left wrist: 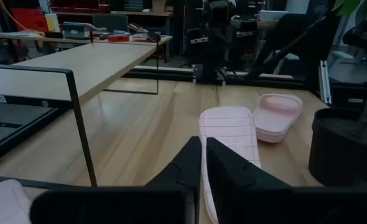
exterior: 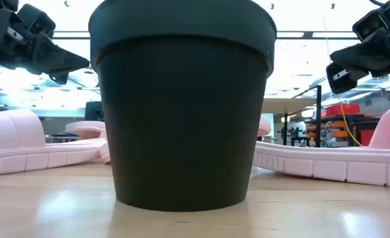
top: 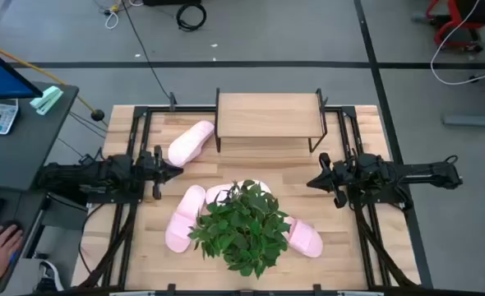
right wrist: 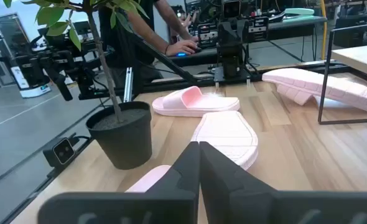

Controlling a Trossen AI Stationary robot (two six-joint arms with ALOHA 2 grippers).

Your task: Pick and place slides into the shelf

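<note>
high view: shelf (top: 269, 115) holds nothing; four slides (top: 191, 141) lie on the table; left gripper (top: 170, 171) and right gripper (top: 314, 182) closed, empty.

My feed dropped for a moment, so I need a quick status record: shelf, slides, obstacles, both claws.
shelf: shelf at the far edge of the table, top bare, no slide seen on it
slides: four on the tabletop; one beside the shelf's left end, three around the plant
obstacle: potted plant mid-table, its leaves hiding part of the slides from above
left claw: left claw shut, empty, near the far-left slide
right claw: right claw shut, empty, right of the plant
</note>
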